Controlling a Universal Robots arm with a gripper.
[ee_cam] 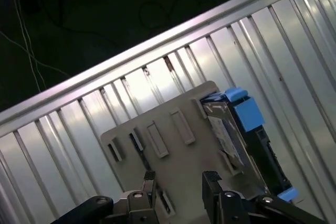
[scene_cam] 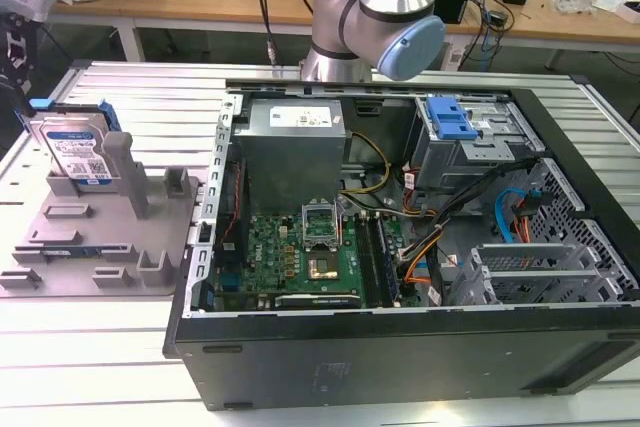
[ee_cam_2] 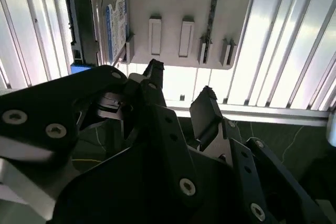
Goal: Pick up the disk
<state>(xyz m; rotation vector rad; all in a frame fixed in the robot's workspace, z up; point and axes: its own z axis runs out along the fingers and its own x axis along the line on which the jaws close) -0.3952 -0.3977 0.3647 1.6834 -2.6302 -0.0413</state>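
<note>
The disk (scene_cam: 76, 153) is a silver hard drive with a white-and-blue label and a blue frame. It stands upright on edge in a grey holder (scene_cam: 100, 237) at the exterior view's left. Both wrist views look down on the disk (ee_cam_2: 107, 22) (ee_cam: 229, 136) leaning against the holder's (ee_cam_2: 173, 3) (ee_cam: 163, 124) posts. My gripper (ee_cam_2: 181, 85) (ee_cam: 179, 179) hangs well above the holder, apart from the disk. Its two black fingers (ee_cam: 148, 178) stand open with nothing between them. The silver arm (scene_cam: 375, 7) rises at the back of the exterior view.
An open computer case (scene_cam: 560, 327) with a motherboard, power supply, cables and a blue drive-bay latch (scene_cam: 450, 119) lies to the exterior view's right of the holder. Everything sits on a ribbed aluminium table (scene_cam: 120, 317). Its edge (ee_cam: 157, 43) borders dark floor. Workbenches stand behind.
</note>
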